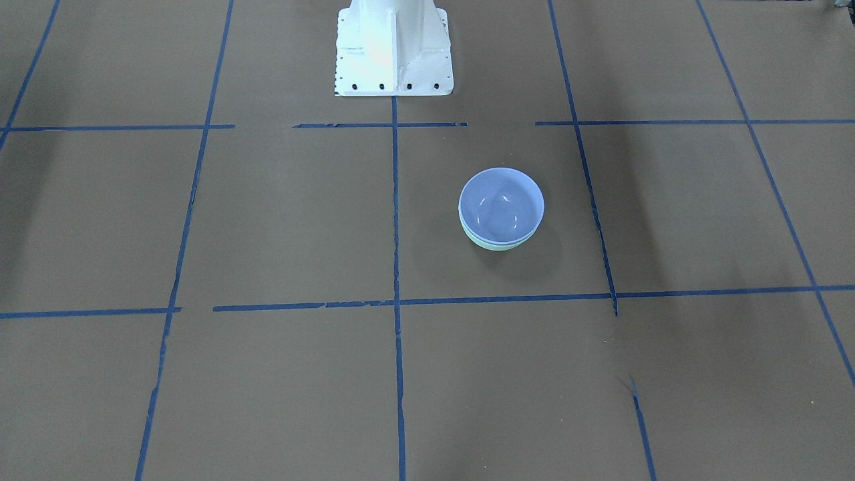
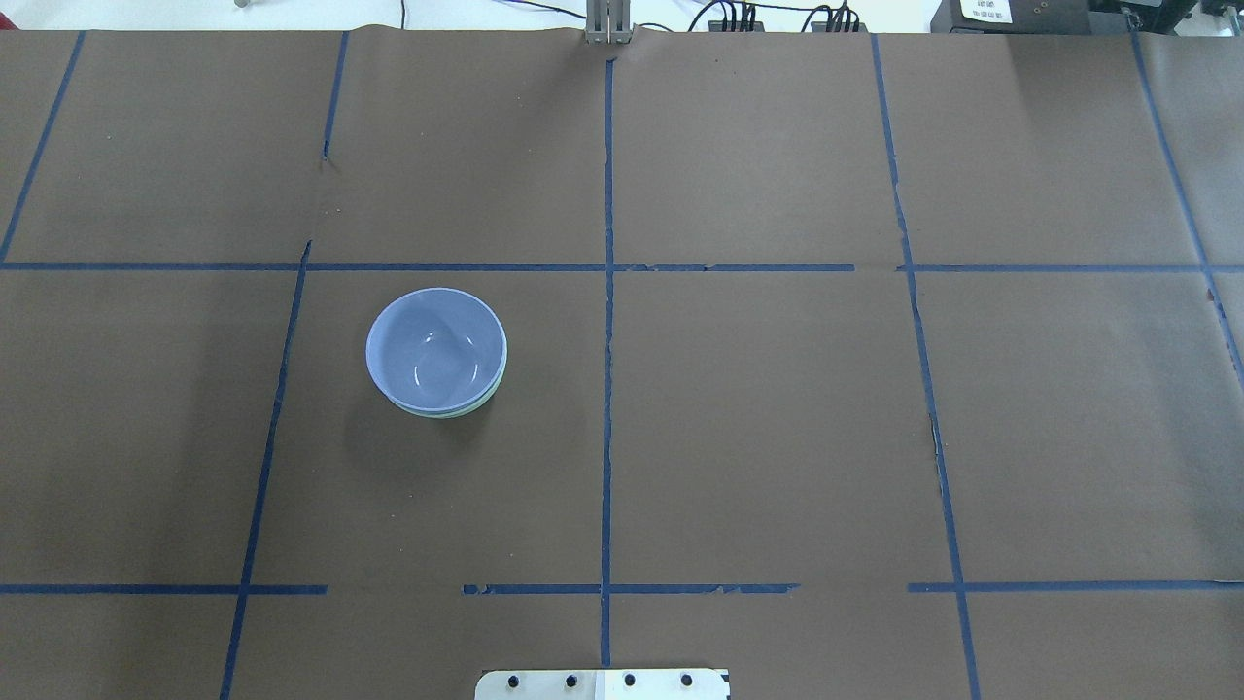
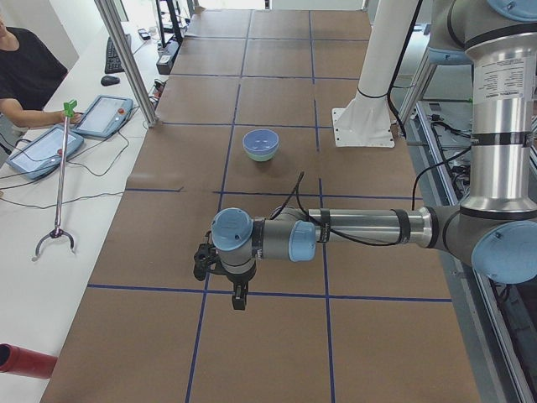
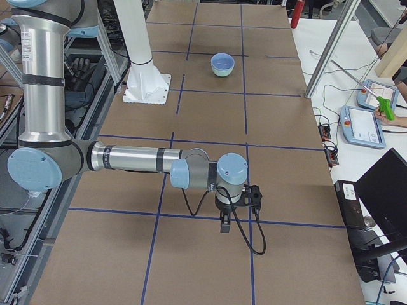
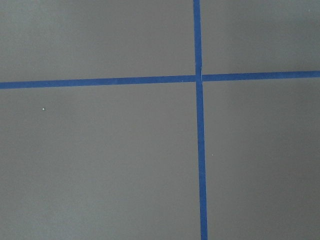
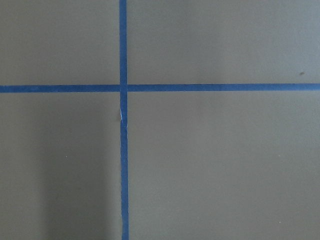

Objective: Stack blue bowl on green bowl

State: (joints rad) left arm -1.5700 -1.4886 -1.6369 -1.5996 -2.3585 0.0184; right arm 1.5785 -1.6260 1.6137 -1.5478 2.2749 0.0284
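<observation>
green bowl [image 1: 495, 246]: only a thin rim sliver shows beneath the blue bowl [image 1: 501, 204], the rest is covered by it. left gripper [image 3: 239, 295] and right gripper [image 4: 224, 223], both well apart from the blue bowl: side views only, too small to read the jaws. base [image 1: 393, 53], behind the blue bowl: cropped at the top edge.

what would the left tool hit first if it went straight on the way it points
Probably the bare table, near a blue tape crossing; the left tool seems to point straight down.
</observation>
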